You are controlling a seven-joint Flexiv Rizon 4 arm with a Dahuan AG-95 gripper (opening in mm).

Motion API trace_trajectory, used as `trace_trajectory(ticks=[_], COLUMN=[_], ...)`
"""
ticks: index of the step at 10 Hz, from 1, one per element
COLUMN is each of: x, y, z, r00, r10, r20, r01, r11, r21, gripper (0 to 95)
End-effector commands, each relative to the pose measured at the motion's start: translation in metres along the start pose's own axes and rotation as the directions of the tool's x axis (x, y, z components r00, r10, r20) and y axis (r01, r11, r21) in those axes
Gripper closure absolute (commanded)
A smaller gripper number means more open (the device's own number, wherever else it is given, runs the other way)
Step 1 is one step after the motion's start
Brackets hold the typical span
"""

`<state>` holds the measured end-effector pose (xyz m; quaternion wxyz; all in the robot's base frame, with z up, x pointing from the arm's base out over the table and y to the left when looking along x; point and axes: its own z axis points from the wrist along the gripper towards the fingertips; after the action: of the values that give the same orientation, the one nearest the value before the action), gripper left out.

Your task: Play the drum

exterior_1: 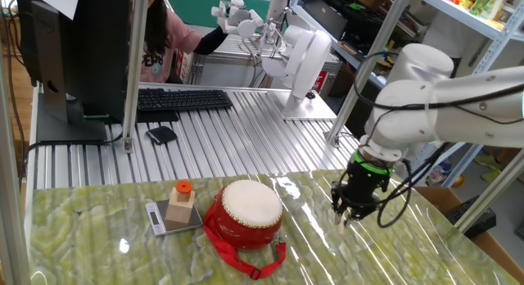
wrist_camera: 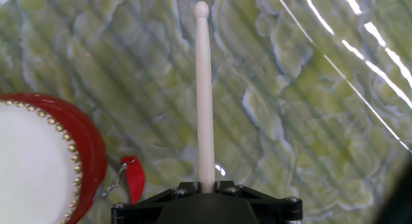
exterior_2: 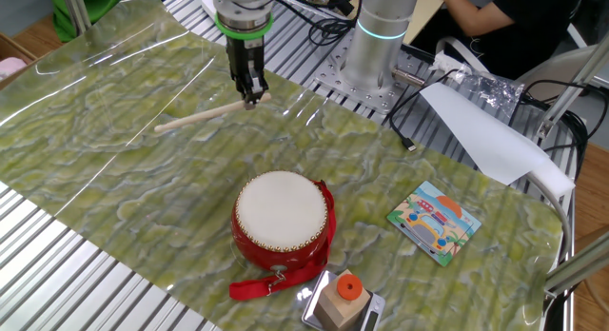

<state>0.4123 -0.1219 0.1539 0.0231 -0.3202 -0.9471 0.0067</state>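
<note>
Drum (wrist_camera: pixel 45 159) cropped by hand view's left edge; drumstick's (wrist_camera: pixel 205 95) butt hidden inside the hand (wrist_camera: pixel 206 198).

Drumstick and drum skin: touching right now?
Apart. The other fixed view shows the drumstick, held by the gripper, well away from the drum, with bare green tabletop between them.

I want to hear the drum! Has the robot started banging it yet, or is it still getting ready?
Still getting ready, by the look of it: the gripper has shut on the drumstick and holds it level. In hand: the stick sits off to one side of the drum, its tip pointing away over the green mat. Left: swing the stick over the white skin and tap it. No hit is visible yet.
</note>
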Motion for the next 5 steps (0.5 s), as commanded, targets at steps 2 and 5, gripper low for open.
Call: trace_trajectory(ticks=[2,5], x=[-0.004,-0.006], y=[-0.009,-0.009], z=[0.012,0.021], r00=[1.0,1.0], r10=[-0.009,0.009], r20=[0.002,0.007], r01=[0.009,-0.009], r11=[1.0,1.0], r21=[-0.004,-0.002], gripper=[95.0,95.0])
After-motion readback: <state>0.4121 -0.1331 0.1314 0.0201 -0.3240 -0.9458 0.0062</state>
